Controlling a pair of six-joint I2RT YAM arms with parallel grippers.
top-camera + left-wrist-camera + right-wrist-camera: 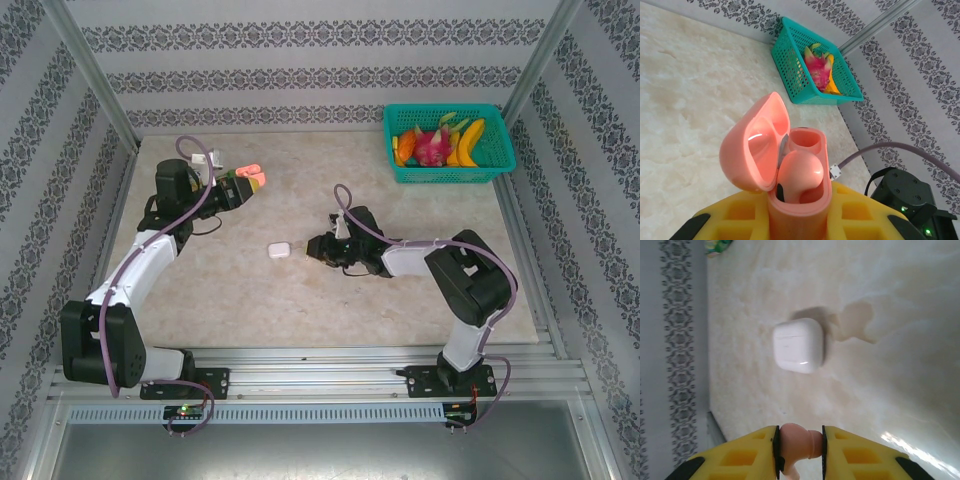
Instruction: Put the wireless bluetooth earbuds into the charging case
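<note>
The right tool [320, 248] was closed narrowly on a salmon-pink earbud [795, 440]. The bulb was pinched crosswise between the yellow fingers, and the stem trailed back toward the wrist. It sat low over the table [400, 300], pointing left at a closed white case [799, 345] that lay flat just ahead of it.

The left tool [236, 188] was clamped on the body of the pink charging case [800, 215] and held it off the table. The lid [752, 150] was swung open, and the mouth pointed roughly toward the middle of the table. A second pink earbud [799, 175] was already seated in the well nearer the left fingers. The empty well [806, 142] lay beyond it, at the outer end of the case.

Seen from above, the open case lay up and to the left of the right tool, well apart from it and past the white case. The coming move likely depended on that offset. The right arm would have to carry its earbud that way and turn the stem to line up with the empty well.
</note>
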